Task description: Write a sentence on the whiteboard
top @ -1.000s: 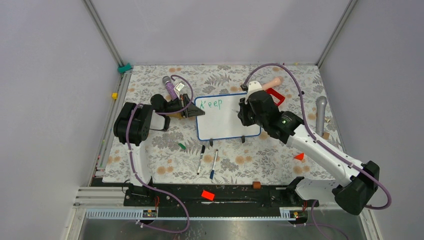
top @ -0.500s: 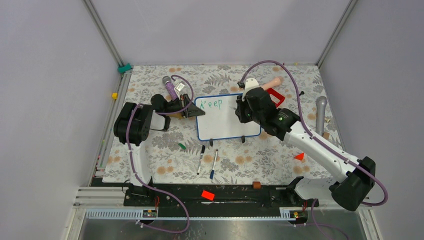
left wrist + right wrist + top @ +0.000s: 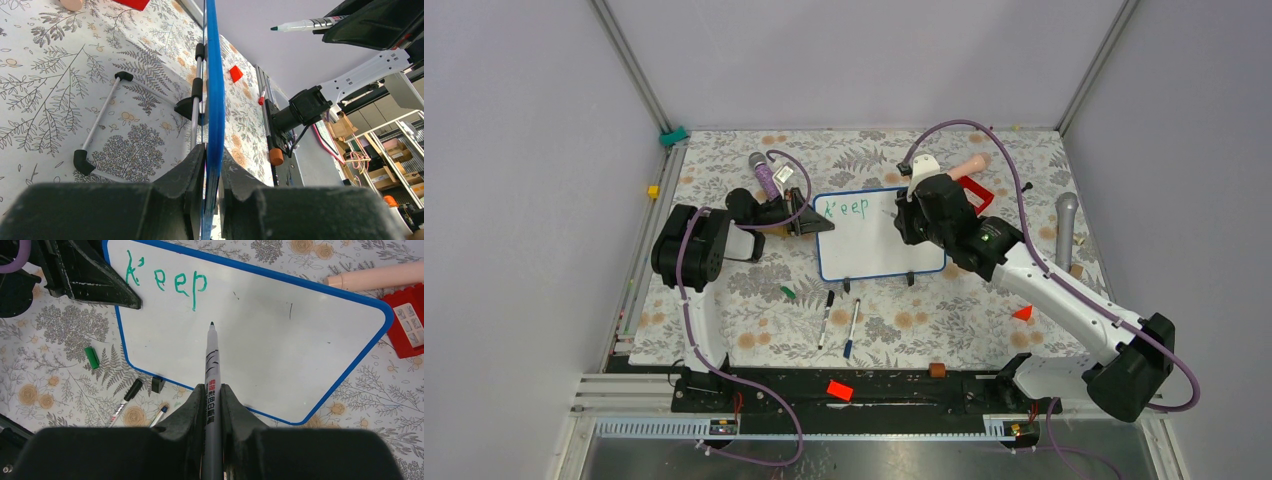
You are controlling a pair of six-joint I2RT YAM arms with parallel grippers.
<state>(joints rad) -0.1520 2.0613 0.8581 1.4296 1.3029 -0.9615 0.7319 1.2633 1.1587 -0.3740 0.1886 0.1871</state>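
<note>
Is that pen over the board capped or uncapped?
Uncapped. The marker shows its bare dark tip, pointing at the whiteboard just below the green word Keep.

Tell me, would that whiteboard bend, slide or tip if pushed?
The whiteboard is probably stiff: its rim runs straight. It looks thin and likely light, so on its slim legs it might skid or rock under the marker. The left gripper clamps its edge, which should steady it.
</note>
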